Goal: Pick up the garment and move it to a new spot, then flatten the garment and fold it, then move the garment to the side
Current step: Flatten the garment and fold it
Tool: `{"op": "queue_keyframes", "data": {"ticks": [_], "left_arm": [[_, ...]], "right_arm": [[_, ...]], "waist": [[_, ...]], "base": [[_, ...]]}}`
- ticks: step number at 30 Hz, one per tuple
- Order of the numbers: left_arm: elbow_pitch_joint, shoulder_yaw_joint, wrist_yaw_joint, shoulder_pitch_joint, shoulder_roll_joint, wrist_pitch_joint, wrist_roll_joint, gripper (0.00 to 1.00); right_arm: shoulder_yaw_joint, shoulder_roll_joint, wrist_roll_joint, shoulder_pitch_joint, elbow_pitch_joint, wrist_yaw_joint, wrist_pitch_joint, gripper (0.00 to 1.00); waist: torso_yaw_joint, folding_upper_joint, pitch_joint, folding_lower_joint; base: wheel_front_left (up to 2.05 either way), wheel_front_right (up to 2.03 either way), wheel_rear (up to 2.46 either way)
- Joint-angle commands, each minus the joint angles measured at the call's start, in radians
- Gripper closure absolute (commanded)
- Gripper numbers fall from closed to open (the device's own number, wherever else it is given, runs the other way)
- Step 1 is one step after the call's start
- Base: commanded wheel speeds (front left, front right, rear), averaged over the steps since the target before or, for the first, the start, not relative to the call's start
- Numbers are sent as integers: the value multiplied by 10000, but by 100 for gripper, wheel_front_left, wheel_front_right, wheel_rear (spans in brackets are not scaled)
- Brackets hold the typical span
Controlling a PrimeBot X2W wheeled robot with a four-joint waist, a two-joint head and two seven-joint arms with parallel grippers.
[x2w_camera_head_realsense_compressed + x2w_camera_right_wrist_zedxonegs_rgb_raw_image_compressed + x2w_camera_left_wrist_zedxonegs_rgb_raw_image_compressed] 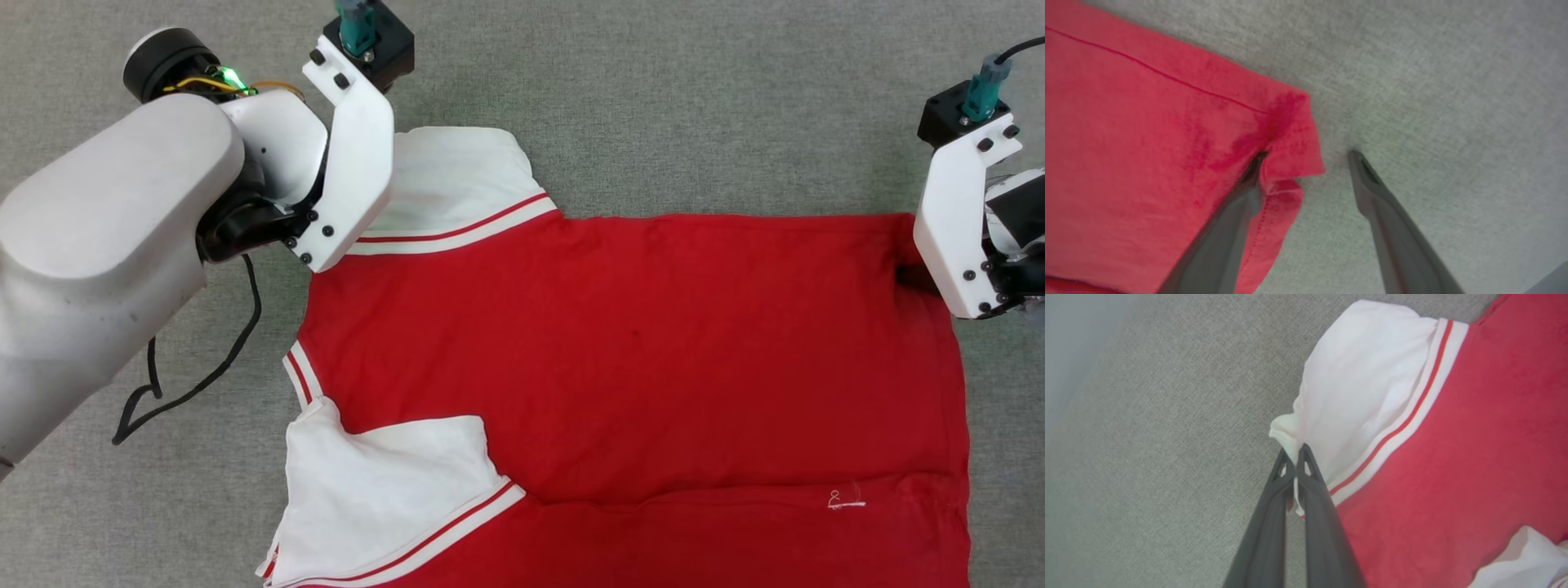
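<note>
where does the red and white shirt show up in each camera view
head view: the garment covers the middle and lower right, sleeves toward the left.
left wrist view: right half, its white sleeve pinched at the edge by the shut left gripper.
right wrist view: left half, a red hem corner between the fingers of the open right gripper.
shared landmark: the grey woven surface under it.

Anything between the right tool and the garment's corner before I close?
Nothing visible. The right tool is open at the garment's red corner: one finger is against the fabric fold, and the other is over the grey surface beside it.
</note>
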Motion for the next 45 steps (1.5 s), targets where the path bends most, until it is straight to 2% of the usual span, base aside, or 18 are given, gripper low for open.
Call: {"op": "queue_keyframes", "data": {"ticks": [1, 4, 5, 6, 14, 20, 21, 25, 38, 42, 45], "left_arm": [[35, -10, 1, -98, -28, -76, -21, 100], [149, -31, 1, 28, 46, -198, -65, 100], [201, -39, 1, 98, 60, -259, -85, 100], [237, -42, 1, 156, 67, -296, -87, 100], [567, -51, 1, 1031, 95, -1433, -388, 100], [267, -54, 1, 2148, 427, -2378, -613, 100], [103, -56, 1, 2509, 612, -2676, -637, 100], [-325, -54, 12, 3201, 899, -3265, -736, 100], [-2681, -55, 819, 6179, 1934, -3482, -459, 100], [-3020, -53, 1122, 7225, 2111, -3684, -605, 100], [-2923, -55, 1270, 7892, 2041, -3900, -713, 100]], "right_arm": [[347, 319, 116, 528, 189, -1, -68, 0], [719, 309, 274, 677, 342, 1, -243, 2], [866, 275, 290, 655, 300, 13, -371, 78], [933, 228, 361, 609, 268, 12, -529, 100], [1507, -187, 851, 409, -88, -2, -2376, 100], [2034, -586, 1288, 926, -496, -2, -3860, 100], [2168, -800, 1375, 1115, -641, -2, -4333, 100], [2394, -1226, 1634, 1669, -853, -2, -5046, 100], [2275, -2155, 2328, 4417, -1449, -2, -7124, 100], [1995, -2245, 2575, 5445, -1551, -2, -7532, 100], [1842, -2106, 2621, 6047, -1429, -2, -7643, 100]], "waist": [[-2, 0, 23, 0], [-33, 0, 7, 0], [-50, 0, -32, 0], [-70, 0, -84, 0], [-213, 0, -1237, 0], [-262, 0, -2348, 0], [-243, 0, -2645, 0], [-144, 0, -3127, 0], [371, 0, -4080, 0], [425, 0, -4122, 0], [389, 0, -4057, 0]], "base": [[0, 0, 0], [0, 0, 0], [0, 0, 0], [0, 0, 0], [0, 0, 0], [0, 0, 0], [0, 0, 0], [0, 0, 0], [0, 0, 0], [0, 0, 0], [0, 0, 0]]}}
